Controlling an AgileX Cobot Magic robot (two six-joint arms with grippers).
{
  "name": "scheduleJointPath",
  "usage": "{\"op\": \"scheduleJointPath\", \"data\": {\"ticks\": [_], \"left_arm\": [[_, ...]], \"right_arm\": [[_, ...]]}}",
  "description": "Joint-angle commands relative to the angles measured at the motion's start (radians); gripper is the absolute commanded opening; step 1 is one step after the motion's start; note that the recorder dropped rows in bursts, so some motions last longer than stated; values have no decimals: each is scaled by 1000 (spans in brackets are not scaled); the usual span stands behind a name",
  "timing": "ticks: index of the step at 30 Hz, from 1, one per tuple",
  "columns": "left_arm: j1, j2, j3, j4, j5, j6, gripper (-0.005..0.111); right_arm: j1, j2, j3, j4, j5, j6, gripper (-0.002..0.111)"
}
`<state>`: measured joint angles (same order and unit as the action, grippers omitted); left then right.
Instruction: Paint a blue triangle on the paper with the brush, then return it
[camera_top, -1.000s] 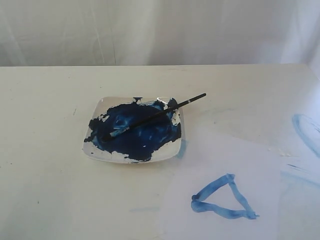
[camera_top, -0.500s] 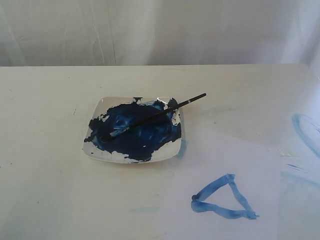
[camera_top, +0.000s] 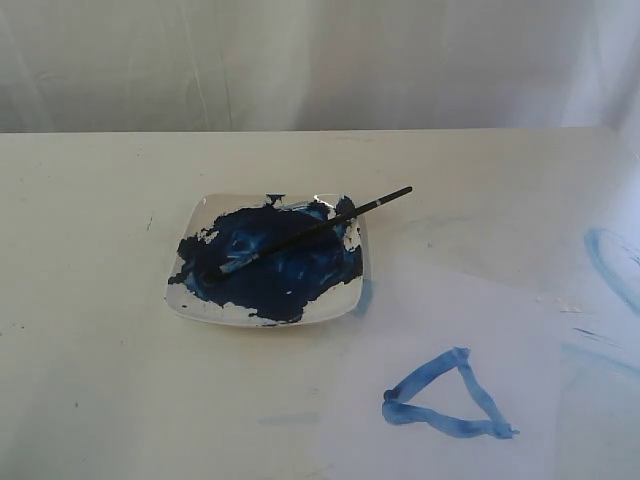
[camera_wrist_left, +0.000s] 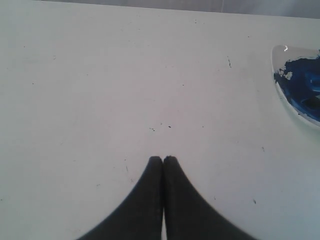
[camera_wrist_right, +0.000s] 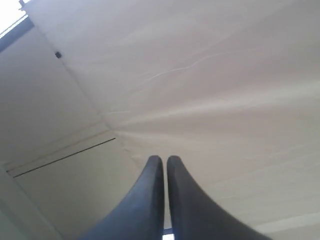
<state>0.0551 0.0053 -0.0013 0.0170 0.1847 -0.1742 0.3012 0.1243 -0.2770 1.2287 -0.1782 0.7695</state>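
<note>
Left hand (camera_wrist_left: 163, 160) – fingers pressed together, tips touching, nothing between them, hanging over bare cream counter (camera_wrist_left: 100, 90) with a few dark specks. One corner of the plate (camera_wrist_left: 295, 52) shows in the left wrist view, well apart from that hand, with dark blue paint inside. Right hand (camera_wrist_right: 165, 159) – fingers also closed tight on nothing, aimed at creased white cloth (camera_wrist_right: 225, 90), not at the counter. In the exterior view the square white plate (camera_top: 196, 300) sits left of centre, most of it smeared dark blue. The brush (camera_top: 310, 232) lies across the plate, untouched by either hand: bristle end down in the paint toward 8 o'clock, black handle pointing to 2 o'clock and overhanging the plate's far-right corner. The paper (camera_top: 480, 310) lies flat at 4 o'clock from the plate, near it; whether its corner touches the plate cannot be told. The blue triangle (camera_top: 450, 425) is on the paper, a closed outline of three uneven strokes, apex toward 12 o'clock, well apart from the brush. Pale blue streaks (camera_top: 610, 260) mark the counter at 3 o'clock from the paper. A white curtain (camera_top: 300, 60) hangs behind the counter.
</note>
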Motion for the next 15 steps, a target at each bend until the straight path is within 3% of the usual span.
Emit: {"op": "scheduleJointPath", "data": {"ticks": [1, 5, 8, 15], "left_arm": [[2, -5, 1, 0, -5, -7, 0], [2, -5, 1, 0, -5, -7, 0], [2, -5, 1, 0, -5, -7, 0], [2, -5, 1, 0, -5, -7, 0]], "right_arm": [[-5, -17, 48, 17, -44, 12, 3], [-5, -17, 69, 95, -65, -57, 3], [-3, -17, 69, 516, -68, -549, 3], [-3, -17, 71, 513, -127, -688, 3]]}}
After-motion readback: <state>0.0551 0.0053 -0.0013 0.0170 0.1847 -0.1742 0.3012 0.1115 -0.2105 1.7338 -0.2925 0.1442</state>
